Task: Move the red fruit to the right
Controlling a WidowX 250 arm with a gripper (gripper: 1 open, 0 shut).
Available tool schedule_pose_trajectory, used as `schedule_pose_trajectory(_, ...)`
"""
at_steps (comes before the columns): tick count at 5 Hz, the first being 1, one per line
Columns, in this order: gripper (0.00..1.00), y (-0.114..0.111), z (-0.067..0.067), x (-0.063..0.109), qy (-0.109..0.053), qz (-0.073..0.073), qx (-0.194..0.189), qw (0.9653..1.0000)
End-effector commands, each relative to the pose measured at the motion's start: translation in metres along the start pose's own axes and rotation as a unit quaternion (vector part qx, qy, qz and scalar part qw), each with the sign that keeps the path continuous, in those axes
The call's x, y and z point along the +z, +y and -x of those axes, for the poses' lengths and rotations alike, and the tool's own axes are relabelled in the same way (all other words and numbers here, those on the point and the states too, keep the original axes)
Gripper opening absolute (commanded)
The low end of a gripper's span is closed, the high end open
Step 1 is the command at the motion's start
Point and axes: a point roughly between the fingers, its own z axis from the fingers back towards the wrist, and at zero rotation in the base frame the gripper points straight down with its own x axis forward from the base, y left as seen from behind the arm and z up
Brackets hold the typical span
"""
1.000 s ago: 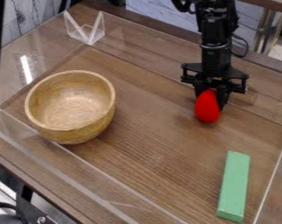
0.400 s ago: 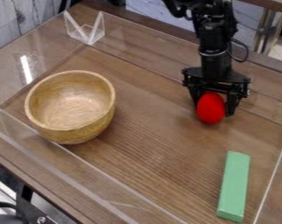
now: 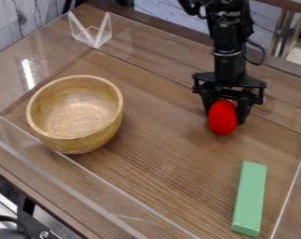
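The grip on the red fruit (image 3: 223, 118) has been let go within the last second. A second ago the fingers were pressed against its sides; now the gripper (image 3: 227, 108) is still seen held close, its two black fingers standing either side of the fruit with no clear gap visible on either flank. The fruit has stayed where it was and is resting on the wooden table (image 3: 165, 177), in the right half, nearer the far edge than the near one and short of the right edge. It is judged that the placing step has been carried out, and that the move to the right is complete or nearly so, since the fruit lies well apart from the wooden bowl (image 3: 75, 113) at the left side. Whether the fingertips touch the fruit's skin cannot be told at this size.

The arm is seen coming in from the far edge, its black wrist column standing almost upright over the fruit and the gripper pointed steeply down at the table. No lift away from the fruit is apparent between the pictures; the hand is held low, the fingers straddling it. A clean vertical withdrawal is judged necessary next, as a sideways drift could knock the rounded fruit and roll it.

The green block (image 3: 250, 198) near the front right corner is untouched.
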Motion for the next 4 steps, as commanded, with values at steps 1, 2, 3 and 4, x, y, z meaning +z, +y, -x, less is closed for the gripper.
schedule_pose_trajectory(1, 1.0, -0.001, 0.002, 0.022, -0.022, 0.004, -0.014, 0.9997)
schedule_pose_trajectory(2, 1.0, 0.001, 0.015, 0.032, -0.018, 0.007, -0.024, 0.9995)
schedule_pose_trajectory(3, 1.0, 0.006, 0.02, 0.048, -0.023, 0.014, -0.023, 0.9994)
schedule_pose_trajectory(4, 1.0, 0.014, 0.023, 0.069, -0.041, 0.02, -0.019, 0.9988)
